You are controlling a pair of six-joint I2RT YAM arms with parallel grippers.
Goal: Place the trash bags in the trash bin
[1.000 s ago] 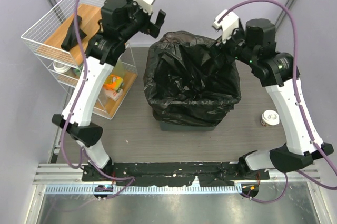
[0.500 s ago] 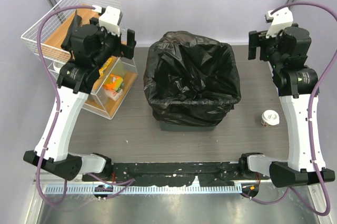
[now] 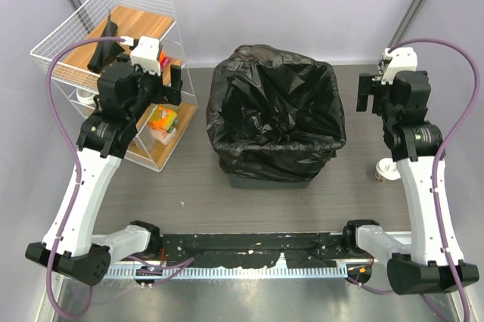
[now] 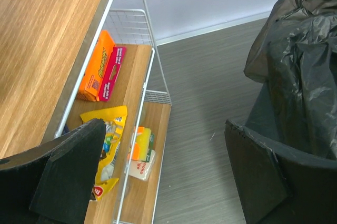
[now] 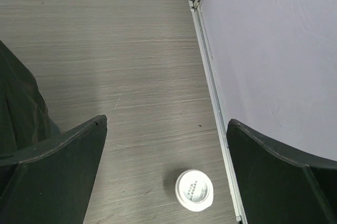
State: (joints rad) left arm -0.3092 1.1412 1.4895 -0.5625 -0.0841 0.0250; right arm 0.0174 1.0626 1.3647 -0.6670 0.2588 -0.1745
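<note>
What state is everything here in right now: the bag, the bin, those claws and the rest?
trash bin: upright, lined.
trash bag: spread open inside it, edge folded over the rim.
left gripper: open, empty.
right gripper: open, empty.
white cup: upright on the table, lid on.
wire rack: standing, snack packets on its shelves.
</note>
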